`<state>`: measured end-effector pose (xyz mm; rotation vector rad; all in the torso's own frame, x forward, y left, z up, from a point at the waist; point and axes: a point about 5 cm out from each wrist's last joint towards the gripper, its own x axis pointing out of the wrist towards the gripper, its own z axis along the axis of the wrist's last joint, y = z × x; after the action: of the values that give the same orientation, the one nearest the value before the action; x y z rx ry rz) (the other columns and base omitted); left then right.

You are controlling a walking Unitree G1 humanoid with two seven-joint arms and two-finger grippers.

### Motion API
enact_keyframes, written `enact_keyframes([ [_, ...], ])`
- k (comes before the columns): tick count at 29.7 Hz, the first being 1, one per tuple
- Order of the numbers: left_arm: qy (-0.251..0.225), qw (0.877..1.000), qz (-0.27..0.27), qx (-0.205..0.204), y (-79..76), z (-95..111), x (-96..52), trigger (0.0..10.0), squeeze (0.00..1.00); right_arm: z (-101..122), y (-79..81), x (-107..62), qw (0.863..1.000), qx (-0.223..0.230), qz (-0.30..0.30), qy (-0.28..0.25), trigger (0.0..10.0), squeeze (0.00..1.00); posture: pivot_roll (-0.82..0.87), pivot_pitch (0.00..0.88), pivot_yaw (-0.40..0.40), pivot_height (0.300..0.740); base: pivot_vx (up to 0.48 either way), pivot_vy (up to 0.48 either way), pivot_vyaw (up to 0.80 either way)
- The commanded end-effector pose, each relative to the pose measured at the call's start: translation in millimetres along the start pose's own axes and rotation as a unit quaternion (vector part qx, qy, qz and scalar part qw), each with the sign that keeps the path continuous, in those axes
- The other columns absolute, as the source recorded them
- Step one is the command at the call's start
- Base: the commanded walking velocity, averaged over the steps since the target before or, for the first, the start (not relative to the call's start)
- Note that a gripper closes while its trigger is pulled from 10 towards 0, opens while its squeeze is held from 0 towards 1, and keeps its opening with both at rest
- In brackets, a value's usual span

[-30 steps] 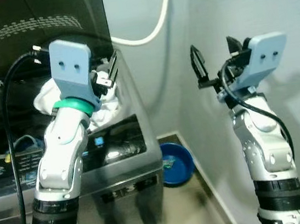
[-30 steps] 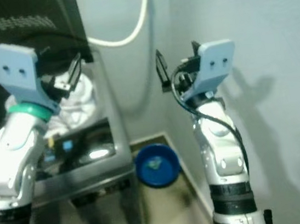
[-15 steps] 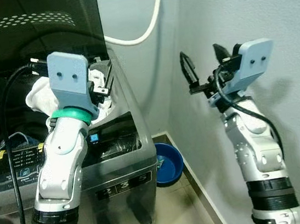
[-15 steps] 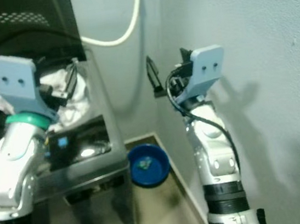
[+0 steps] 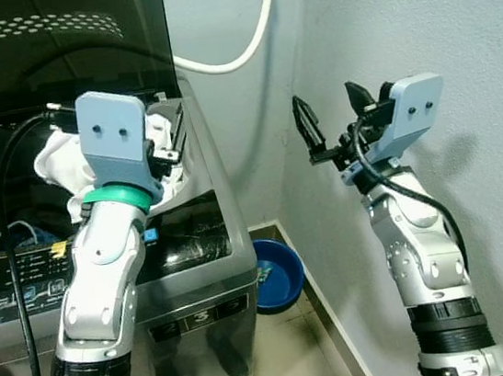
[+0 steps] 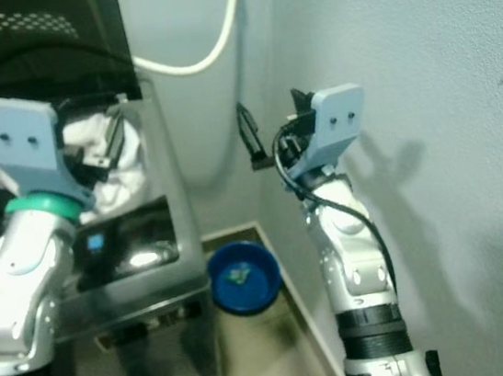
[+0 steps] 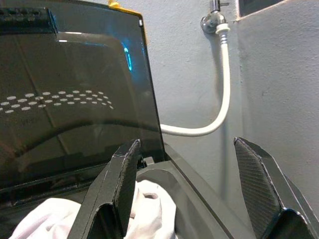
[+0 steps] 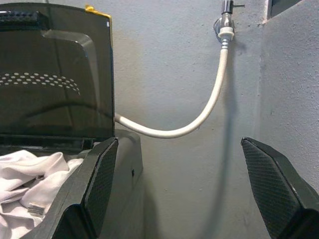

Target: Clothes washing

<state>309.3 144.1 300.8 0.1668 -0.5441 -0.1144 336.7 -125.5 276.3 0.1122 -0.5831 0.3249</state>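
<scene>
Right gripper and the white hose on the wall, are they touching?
Apart. In the right wrist view the right gripper has its fingers spread wide, and the white hose curves across the wall well beyond them, with bare wall between.

Light was even and fairly bright, and the right arm [image 5: 424,249] cast a soft shadow on the wall [image 5: 474,47]. Glare sat on the washer [image 5: 203,278] panel and its dark lid [image 7: 70,104]. The fingers [image 8: 276,184] close to the wrist cameras were slightly soft.

silver arms, blue-grey wrist plates, black cables, teal ring.
</scene>
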Motion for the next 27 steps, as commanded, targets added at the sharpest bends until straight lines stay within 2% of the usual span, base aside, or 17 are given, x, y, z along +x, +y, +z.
enact_keyframes([
  [1,0.007,1.000,0.003,-0.004,-0.4,-1.7,-2.9,10.0,0.00,2.1,0.1,2.2,1.000,0.001,0.002,-0.008,10.0,0.00,0.05,0.048,-0.068,0.724,0.000,0.000,0.00],
  [14,0.013,1.000,0.003,-0.001,0.5,-2.3,-1.0,10.0,0.00,1.2,-1.8,2.1,1.000,-0.002,-0.001,-0.008,10.0,0.00,0.05,0.048,-0.060,0.724,0.000,0.000,0.00],
  [23,0.015,1.000,0.003,0.004,1.0,-2.8,-0.2,10.0,0.00,0.6,-1.9,2.5,1.000,-0.002,-0.002,-0.009,10.0,0.00,0.05,0.046,-0.059,0.724,0.000,0.407,0.00],
  [27,0.013,1.000,0.002,0.007,0.8,-2.6,-0.1,10.0,0.00,0.4,-1.8,2.6,1.000,-0.002,-0.002,-0.009,10.0,0.00,0.05,0.046,-0.059,0.724,0.000,0.000,0.00],
])
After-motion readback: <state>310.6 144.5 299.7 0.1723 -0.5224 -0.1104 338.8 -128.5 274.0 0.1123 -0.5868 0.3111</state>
